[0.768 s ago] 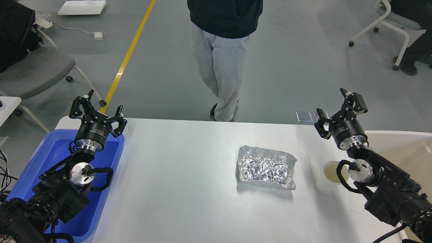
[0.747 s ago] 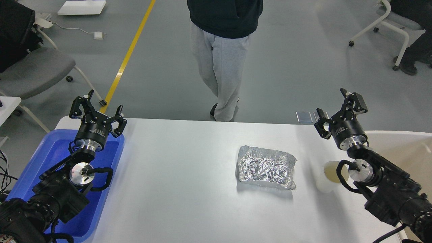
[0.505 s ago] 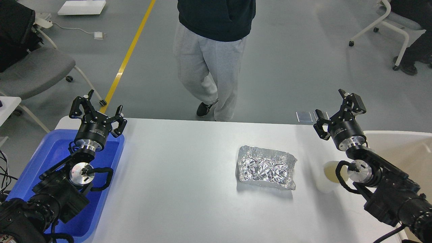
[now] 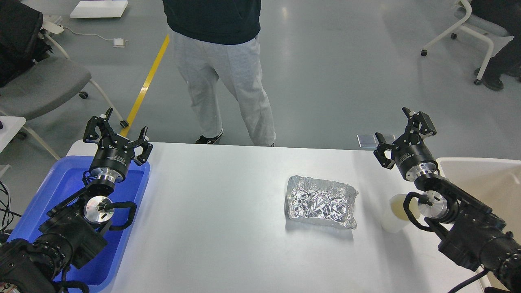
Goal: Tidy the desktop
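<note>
The white desktop (image 4: 220,228) fills the lower part of the head view. A crumpled silver foil sheet (image 4: 320,202) lies flat on it, right of centre. A translucent white cup (image 4: 395,214) with yellowish contents stands to the right of the foil, partly behind my right arm. My left gripper (image 4: 117,134) is open and empty above the far end of the blue tray (image 4: 61,185). My right gripper (image 4: 401,131) is open and empty above the table's far right edge, beyond the cup.
A beige bin (image 4: 484,179) stands at the right end of the table. A person in grey trousers (image 4: 222,77) stands just beyond the far edge. Office chairs stand at the far left (image 4: 44,81) and the far right (image 4: 476,28).
</note>
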Controlling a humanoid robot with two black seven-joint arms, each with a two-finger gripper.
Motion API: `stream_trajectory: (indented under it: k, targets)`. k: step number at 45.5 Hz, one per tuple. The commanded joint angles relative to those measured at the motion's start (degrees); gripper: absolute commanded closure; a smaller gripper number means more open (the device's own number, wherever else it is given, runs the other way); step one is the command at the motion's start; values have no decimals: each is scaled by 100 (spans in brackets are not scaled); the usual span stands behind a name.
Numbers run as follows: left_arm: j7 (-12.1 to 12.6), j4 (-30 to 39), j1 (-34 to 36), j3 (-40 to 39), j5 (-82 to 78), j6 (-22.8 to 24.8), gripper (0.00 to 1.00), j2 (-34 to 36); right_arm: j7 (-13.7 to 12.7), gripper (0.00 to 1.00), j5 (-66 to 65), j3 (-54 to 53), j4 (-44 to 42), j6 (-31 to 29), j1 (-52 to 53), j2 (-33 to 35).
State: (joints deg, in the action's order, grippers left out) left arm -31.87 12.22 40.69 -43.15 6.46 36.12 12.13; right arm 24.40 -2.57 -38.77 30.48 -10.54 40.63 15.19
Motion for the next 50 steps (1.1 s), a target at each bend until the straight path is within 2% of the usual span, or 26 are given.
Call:
stream_trajectory:
  k: [1, 26, 30, 36, 45, 50]
  targets:
    - [5, 0, 0, -1, 5, 1, 0, 0, -551, 0, -42, 62, 291, 52, 15, 203]
    - [5, 9, 0, -1, -4, 1, 0, 0, -498, 0, -95, 185, 379, 26, -20, 352]
    - [5, 9, 0, -1, -4, 1, 0, 0, -515, 0, -296, 422, 791, 17, 15, 835]
    - [5, 0, 0, -1, -4, 1, 0, 0, -524, 0, -805, 668, 1977, -9, 129, 1661]
    - [14, 9, 0, 8, -4, 10, 0, 0, -507, 0, -2878, 1196, 3454, 52, 455, 2848]
    - [14, 9, 0, 17, -4, 10, 0, 0, -515, 0, -4074, 1214, 3824, 78, 464, 3226]
